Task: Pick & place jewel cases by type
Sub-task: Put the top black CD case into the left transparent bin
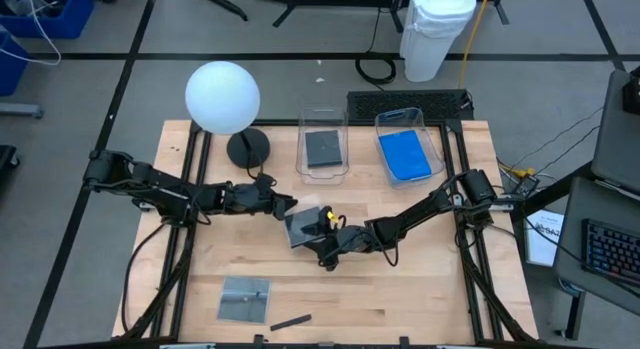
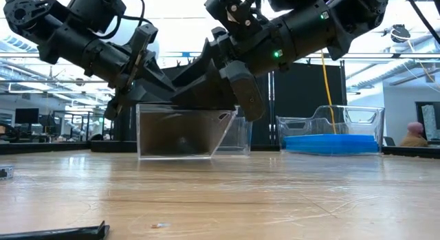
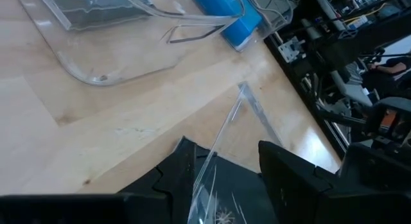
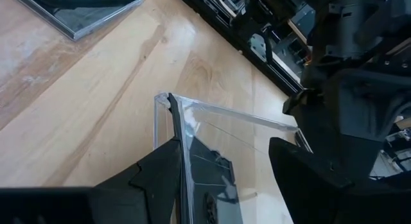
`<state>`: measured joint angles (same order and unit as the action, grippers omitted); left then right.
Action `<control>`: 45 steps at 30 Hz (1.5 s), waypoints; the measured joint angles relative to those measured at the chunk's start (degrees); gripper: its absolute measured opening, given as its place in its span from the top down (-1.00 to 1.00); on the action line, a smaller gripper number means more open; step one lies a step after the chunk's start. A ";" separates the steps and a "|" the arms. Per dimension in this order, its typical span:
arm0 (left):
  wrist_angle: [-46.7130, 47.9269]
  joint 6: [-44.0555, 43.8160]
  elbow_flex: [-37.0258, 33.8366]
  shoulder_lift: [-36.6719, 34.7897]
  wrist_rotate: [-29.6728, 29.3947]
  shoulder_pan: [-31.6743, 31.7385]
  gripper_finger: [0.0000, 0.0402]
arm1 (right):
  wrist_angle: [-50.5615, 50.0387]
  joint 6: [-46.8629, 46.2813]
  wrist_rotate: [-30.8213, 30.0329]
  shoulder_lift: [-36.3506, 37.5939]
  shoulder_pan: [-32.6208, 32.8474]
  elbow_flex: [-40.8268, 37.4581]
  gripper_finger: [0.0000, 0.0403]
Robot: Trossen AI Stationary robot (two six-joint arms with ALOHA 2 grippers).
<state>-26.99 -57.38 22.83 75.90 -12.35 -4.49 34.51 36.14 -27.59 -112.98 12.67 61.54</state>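
High view: both arms meet at table centre. The left gripper (image 1: 278, 204) comes in from 9 o'clock, the right gripper (image 1: 322, 244) from 3 o'clock, and only the right has hold of one dark jewel case (image 1: 303, 226), which is lifted off the wood and tilted.

The wrist views confirm this. In each, the case's clear edge runs between that arm's own two fingers, jaws set fairly wide, the left ones not yet closed on the plastic.

Other cases:
- a second dark case (image 1: 245, 298) lies flat on the table at 7 o'clock, with a small dark stick (image 1: 290, 321) just beside it
- one dark case (image 1: 322, 149) sits in the left clear tub (image 1: 322, 116) at 12 o'clock
- blue cases (image 1: 406, 154) sit in the right clear tub (image 1: 423, 124) at 1 o'clock. I cannot count them.

A white globe lamp (image 1: 222, 96) stands at 11 o'clock.

Judgement: this looks like a handover, or a joint regrip, of a dark case on its way to the left tub. The sort is well along. Next, the left gripper must close on the case, then the right let go while the left keeps a firm hold. The remaining arm then carries the case toward 12 o'clock and lowers it flat onto the dark case there. Risk: thin, slick plastic may slip or twist at the release.
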 joint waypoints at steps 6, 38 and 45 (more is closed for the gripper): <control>7.40 -3.66 -0.11 0.13 1.27 0.00 0.13 | 0.63 0.04 -0.45 0.14 0.00 0.12 -0.11; 3.24 -0.76 0.04 0.02 5.63 -5.19 0.13 | -18.52 -15.36 -2.24 6.16 -2.60 0.11 -0.11; 2.93 10.62 0.04 -5.97 5.19 -6.86 0.13 | -30.45 -21.89 2.88 14.30 1.38 -1.22 -0.11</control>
<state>-24.06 -46.75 22.87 69.93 -7.16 -11.35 4.06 14.25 -24.71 -98.68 14.04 60.32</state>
